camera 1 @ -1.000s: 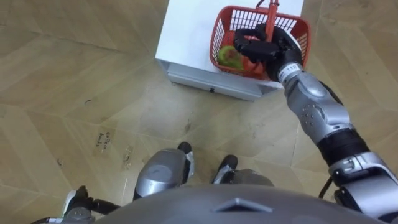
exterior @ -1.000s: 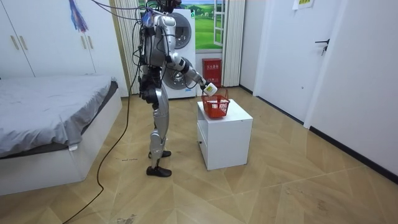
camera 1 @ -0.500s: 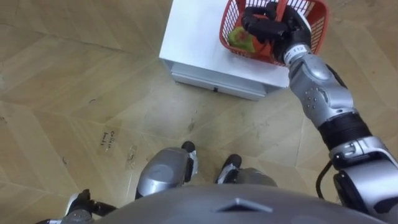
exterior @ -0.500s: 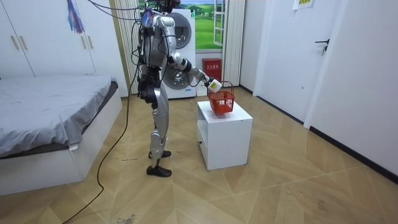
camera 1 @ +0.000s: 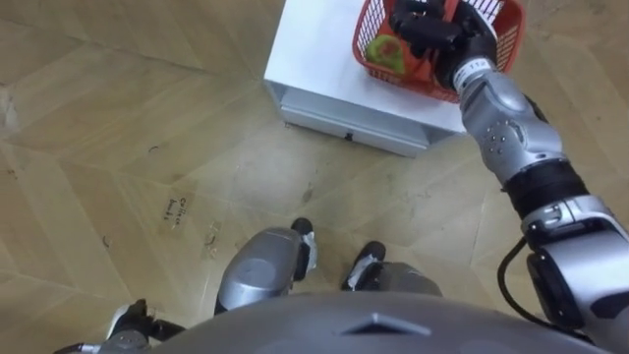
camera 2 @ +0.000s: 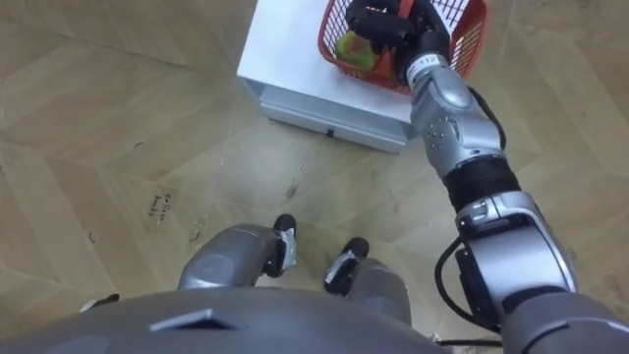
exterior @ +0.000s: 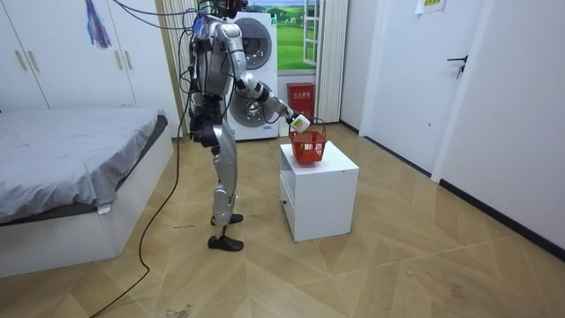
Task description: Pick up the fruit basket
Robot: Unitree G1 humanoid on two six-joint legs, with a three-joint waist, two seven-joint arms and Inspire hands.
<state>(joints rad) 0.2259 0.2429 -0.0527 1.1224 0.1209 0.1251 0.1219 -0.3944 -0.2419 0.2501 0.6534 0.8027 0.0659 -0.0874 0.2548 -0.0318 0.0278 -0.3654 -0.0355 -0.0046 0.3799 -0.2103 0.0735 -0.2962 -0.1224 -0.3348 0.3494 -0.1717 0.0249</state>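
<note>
Item: fruit basket [camera 1: 507,37], red open mesh, on the far right part of the white cabinet [camera 1: 314,59] in front of my feet. In the room view its base sits at the cabinet top or just clear of it, and I cannot tell which. Contents: one green fruit [camera 1: 381,49] against the left wall, with something orange-red beside it, partly under my fingers. Long axis: across the eye view from left to right, with the near wall roughly parallel to the cabinet's front edge. Holder: right hand [camera 1: 432,25], arm stretched forward and over the near rim. Its fingers are curled together above the basket's opening, and I judge them to be wrapped round the handle, though the handle is mostly hidden inside the grip. Key relation: the basket hangs or rests directly below these fingers, so the lift calls for a straight upward pull, keeping the load level so the fruit does not roll. Other hand: left hand [camera 1: 126,329], low at my left side and well apart from the cabinet. It is open and empty. The right hand is by far the nearer. Writing: no label is legible on the basket or the cabinet. A small dark scribble [camera 1: 178,207] marks the wood floor [camera 1: 118,118] to my left, too small to read.
</note>
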